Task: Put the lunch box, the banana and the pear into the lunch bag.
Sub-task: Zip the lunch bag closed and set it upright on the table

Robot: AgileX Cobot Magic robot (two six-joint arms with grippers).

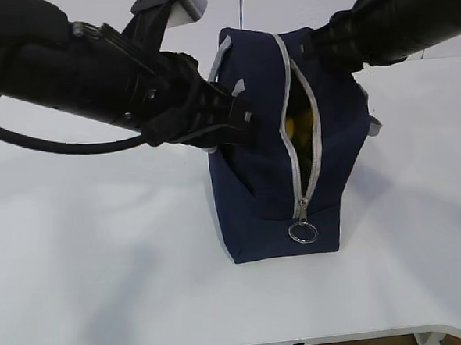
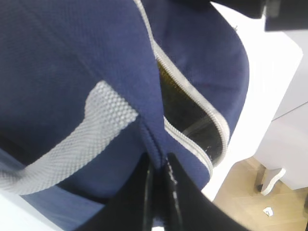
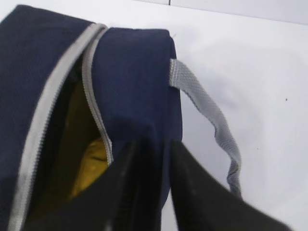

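The navy lunch bag (image 1: 263,194) stands on the white table with its grey zipper partly open; the ring pull (image 1: 303,231) hangs at the near end. Something yellow (image 1: 302,125) shows inside through the gap, also in the right wrist view (image 3: 91,163); I cannot tell whether it is the banana or the pear. The lunch box is hidden. My left gripper (image 1: 239,121) is shut on a fold of the bag's left side (image 2: 158,161), beside a grey handle (image 2: 96,120). My right gripper (image 1: 324,45) is opening at the bag's right upper edge (image 3: 153,144).
The white table (image 1: 102,251) spreads around the bag, with its front edge (image 1: 304,344) near the bottom. A loose grey handle (image 3: 207,110) hangs on the bag's right side. A white block (image 1: 193,3) is part of the left arm. Wooden floor (image 2: 250,202) shows past the table's edge.
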